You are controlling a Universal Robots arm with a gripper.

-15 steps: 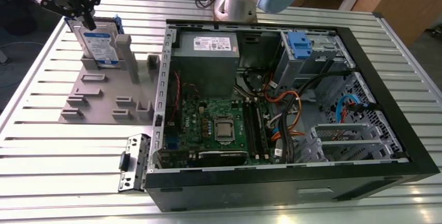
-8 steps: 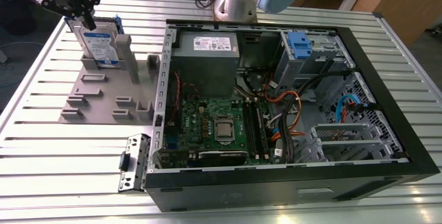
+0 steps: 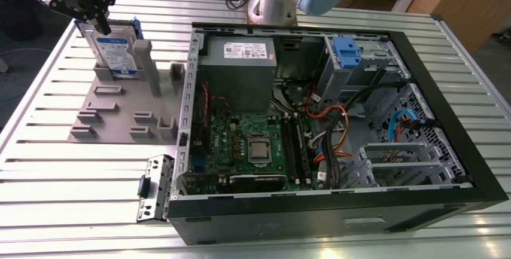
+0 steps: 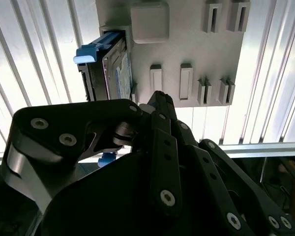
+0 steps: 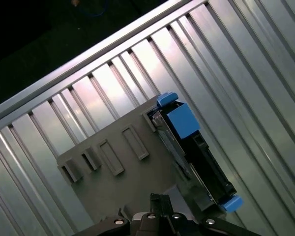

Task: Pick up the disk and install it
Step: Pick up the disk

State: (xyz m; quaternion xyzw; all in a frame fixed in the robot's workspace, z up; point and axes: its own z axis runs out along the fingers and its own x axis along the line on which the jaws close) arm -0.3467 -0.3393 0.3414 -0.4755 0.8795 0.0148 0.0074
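The disk [image 3: 114,51] stands on edge in a slot of a grey holder plate [image 3: 112,112] at the exterior view's left, its white and blue label facing the camera and its blue bracket along the edges. My gripper [image 3: 99,28] hangs directly over the disk's top edge, very close to it or just touching. In the second wrist view the disk [image 4: 112,69] lies just past the gripper [image 4: 155,98]. In the first wrist view the disk [image 5: 192,147] stands in the holder [image 5: 113,172], slightly beyond the gripper [image 5: 162,219].
An open computer case [image 3: 447,121] lies on the slatted metal table [image 3: 72,211], beside the holder. Inside are a grey power supply box [image 3: 238,61], a green board [image 3: 248,145], cables and a drive cage with a blue latch [image 3: 345,49]. A metal bracket [image 3: 155,187] lies by the case.
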